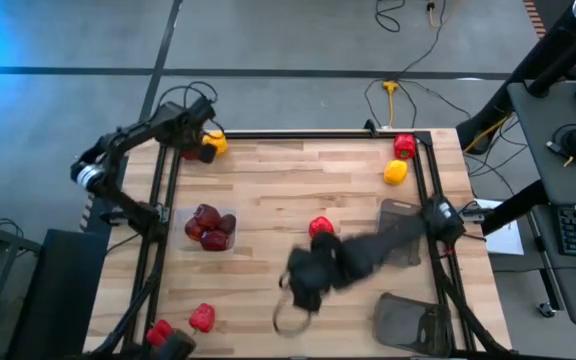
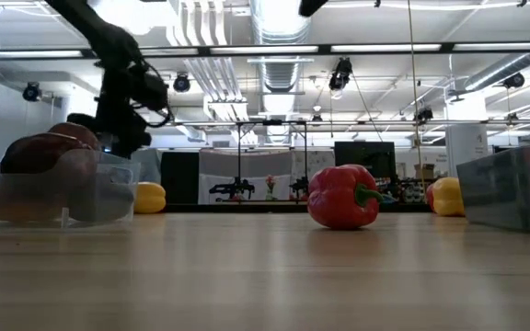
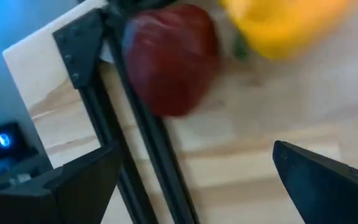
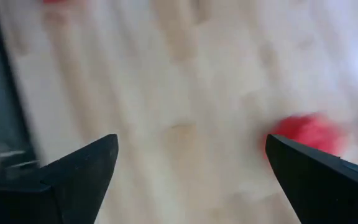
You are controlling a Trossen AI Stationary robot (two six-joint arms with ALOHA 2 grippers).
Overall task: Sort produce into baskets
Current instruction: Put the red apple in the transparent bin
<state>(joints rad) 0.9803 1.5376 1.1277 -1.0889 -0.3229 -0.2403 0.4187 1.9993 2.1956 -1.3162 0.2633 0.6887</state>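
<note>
My left gripper (image 1: 202, 146) (image 3: 197, 186) hangs open over the table's far left corner, just above a dark red apple (image 3: 169, 59) and a yellow pepper (image 1: 215, 142) (image 3: 284, 25) that lie on the wood. My right gripper (image 1: 305, 283) (image 4: 191, 168) hangs open and blurred above the table's middle, near a bright red pepper (image 1: 320, 227) (image 2: 343, 196) resting on the wood. A clear basket (image 1: 230, 215) (image 2: 109, 198) at the left holds maroon apples (image 1: 208, 226). Nothing sits between either gripper's fingers.
Two greyish baskets stand at the right, one (image 1: 400, 212) mid-table and one (image 1: 413, 322) near the front edge. A red pepper (image 1: 404, 146) and a yellow one (image 1: 396, 172) lie far right; two red ones (image 1: 201, 317) lie near left. A black frame rail (image 3: 135, 137) borders the table.
</note>
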